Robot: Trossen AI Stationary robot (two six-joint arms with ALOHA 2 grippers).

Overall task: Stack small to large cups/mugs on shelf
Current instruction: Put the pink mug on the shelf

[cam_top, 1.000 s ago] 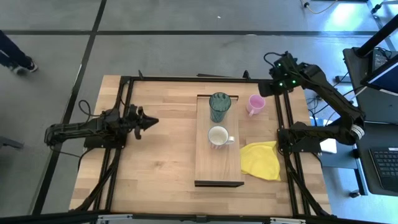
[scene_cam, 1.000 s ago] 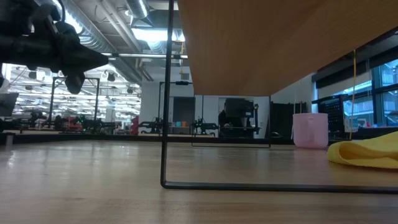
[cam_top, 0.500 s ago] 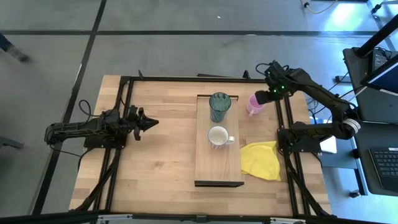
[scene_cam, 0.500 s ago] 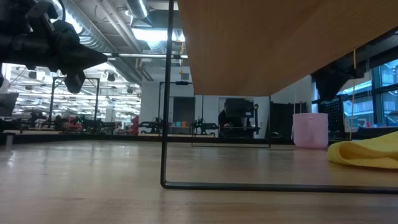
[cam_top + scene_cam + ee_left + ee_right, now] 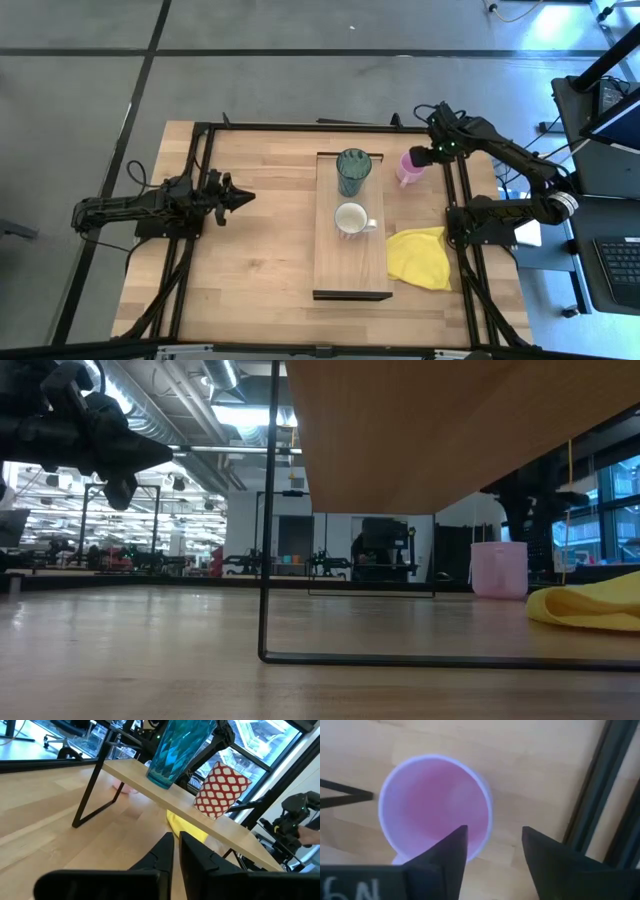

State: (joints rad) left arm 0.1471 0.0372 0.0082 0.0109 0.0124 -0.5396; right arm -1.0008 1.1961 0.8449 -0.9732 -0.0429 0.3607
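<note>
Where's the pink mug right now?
In the high view the pink mug stands on the tabletop at the far right, just right of the shelf beside the teal tumbler, under the open right gripper.

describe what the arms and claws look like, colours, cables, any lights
Both arms are dark, jointed and slim. The right claw has two flat, black, wedge-shaped fingers; green lights glow near that wrist in the high view. The left claw has black tapering fingers, with black cable trailing by its base.
</note>
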